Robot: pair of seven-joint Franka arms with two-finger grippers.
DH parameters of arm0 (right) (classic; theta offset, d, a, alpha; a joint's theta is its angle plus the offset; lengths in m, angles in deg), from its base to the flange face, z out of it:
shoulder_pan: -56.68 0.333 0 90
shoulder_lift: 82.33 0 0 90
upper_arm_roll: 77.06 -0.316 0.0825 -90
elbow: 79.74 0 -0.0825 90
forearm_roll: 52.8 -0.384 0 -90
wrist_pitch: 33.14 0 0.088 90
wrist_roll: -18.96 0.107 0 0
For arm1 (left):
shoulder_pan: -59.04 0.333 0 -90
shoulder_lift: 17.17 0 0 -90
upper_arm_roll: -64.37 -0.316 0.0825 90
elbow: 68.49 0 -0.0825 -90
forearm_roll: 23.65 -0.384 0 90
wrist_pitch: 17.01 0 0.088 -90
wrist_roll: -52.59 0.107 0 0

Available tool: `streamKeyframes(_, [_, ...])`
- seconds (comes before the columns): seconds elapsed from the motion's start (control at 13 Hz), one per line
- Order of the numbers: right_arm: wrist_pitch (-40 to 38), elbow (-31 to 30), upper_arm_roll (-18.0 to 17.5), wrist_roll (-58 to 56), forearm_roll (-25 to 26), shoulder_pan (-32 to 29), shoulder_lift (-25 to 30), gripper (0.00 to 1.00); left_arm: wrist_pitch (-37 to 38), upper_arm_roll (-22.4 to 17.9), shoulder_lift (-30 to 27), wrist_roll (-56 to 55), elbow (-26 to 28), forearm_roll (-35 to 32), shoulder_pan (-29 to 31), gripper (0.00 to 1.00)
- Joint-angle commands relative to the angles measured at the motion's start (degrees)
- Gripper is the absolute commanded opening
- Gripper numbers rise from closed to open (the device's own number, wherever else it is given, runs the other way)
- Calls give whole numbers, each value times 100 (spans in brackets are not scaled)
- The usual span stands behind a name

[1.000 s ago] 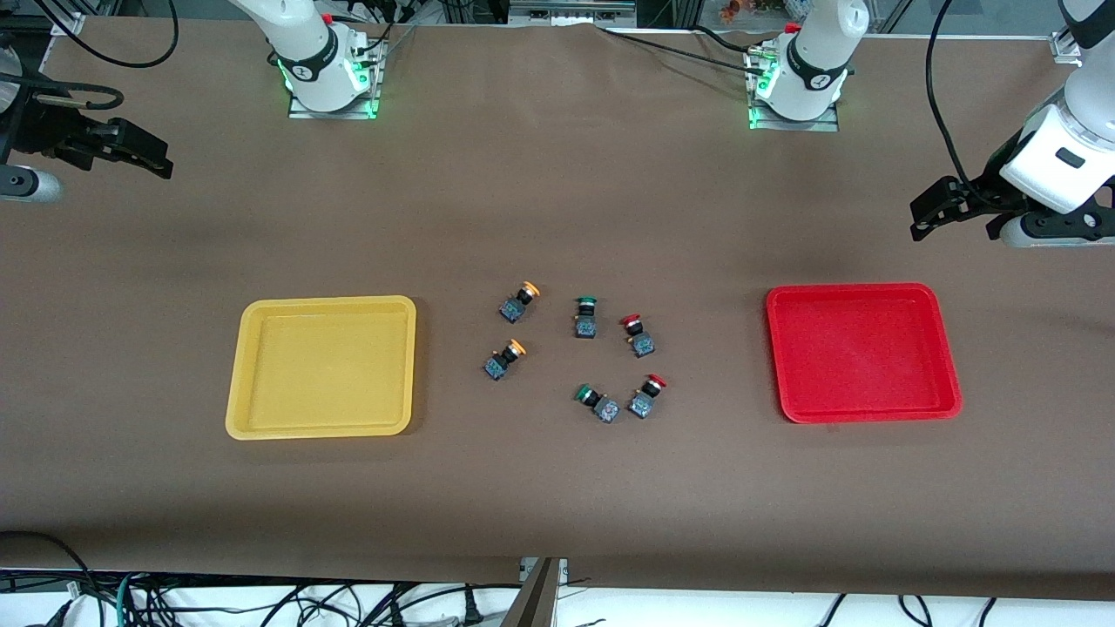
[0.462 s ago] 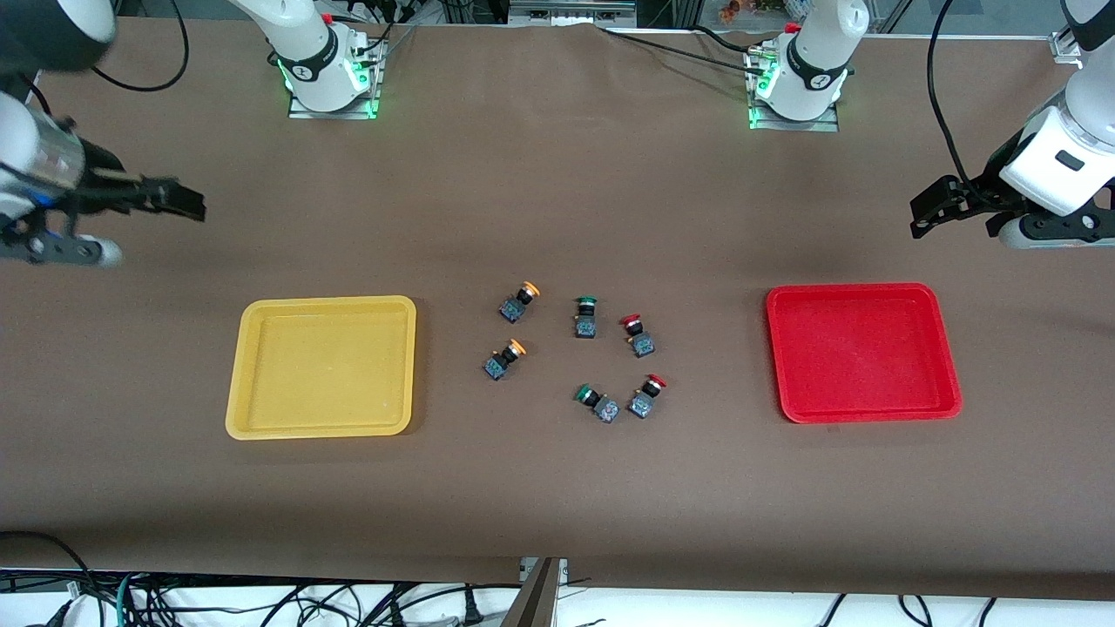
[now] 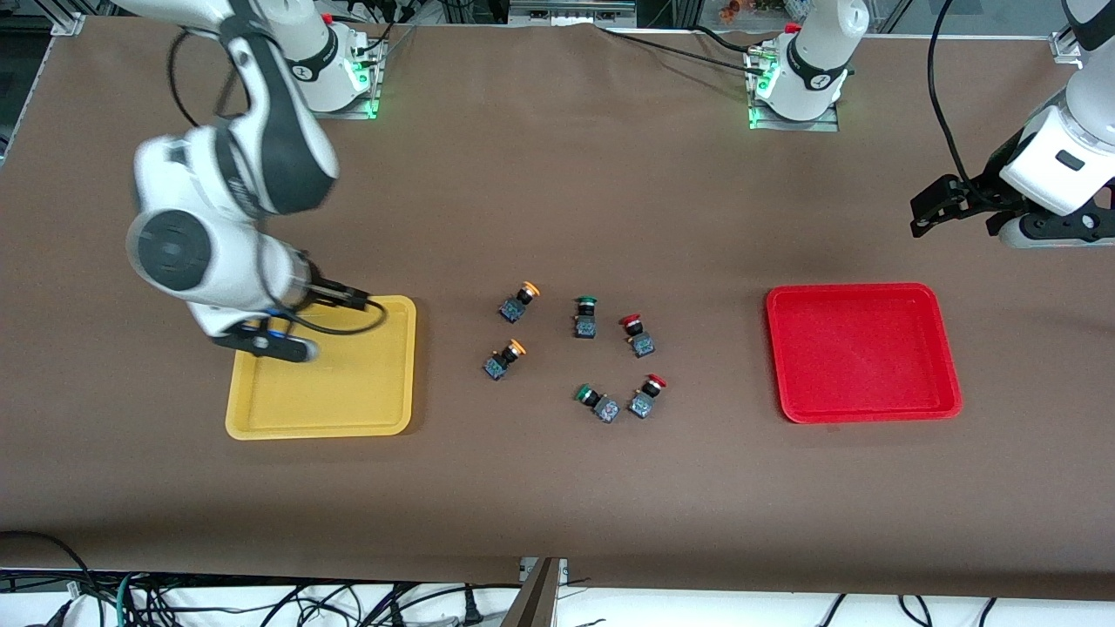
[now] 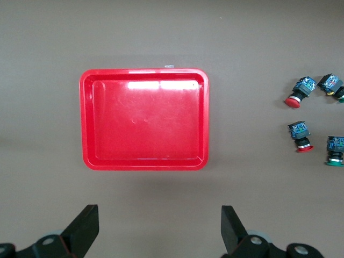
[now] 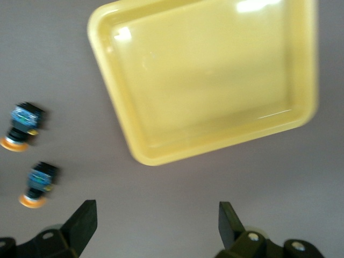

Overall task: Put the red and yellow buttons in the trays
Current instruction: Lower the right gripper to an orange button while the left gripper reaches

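The yellow tray (image 3: 366, 409) is lying toward the right arm's end of the table with nothing inside it; the red tray (image 3: 862, 353) is lying toward the left arm's end, also holding nothing. Between the trays, on the brown table (image 3: 557, 496), two yellow buttons (image 3: 519, 301) are sitting beside the yellow tray; two red buttons (image 3: 638, 335) are sitting closer to the red tray, with two green buttons (image 3: 585, 316) among them. The right gripper (image 5: 153, 226) is hanging over the yellow tray, its fingers spread wide and gripping nothing; the left gripper (image 4: 160, 228) is waiting above the table near the red tray, fingers wide too.
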Motion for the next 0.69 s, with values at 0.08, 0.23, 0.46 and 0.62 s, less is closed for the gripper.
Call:
streamKeyframes(0.08, [1108,79,47,1921,-281,829,-698,100,137,100,361,14,-179,89,-138,100])
streamKeyframes(0.23, [1768,88,47,2801,-351,1251,-1067,100,67,293,905,-46,-232,325,-209,100])
streamKeyframes(0.46, [2262,88,47,3069,-360,1587,-1455,100,-705,417,2492,-196,-1414,387,-717,100])
streamKeyframes(0.62, [2456,79,47,3104,-360,1719,-1701,100,-1161,426,3303,-380,-2067,371,-1217,100])
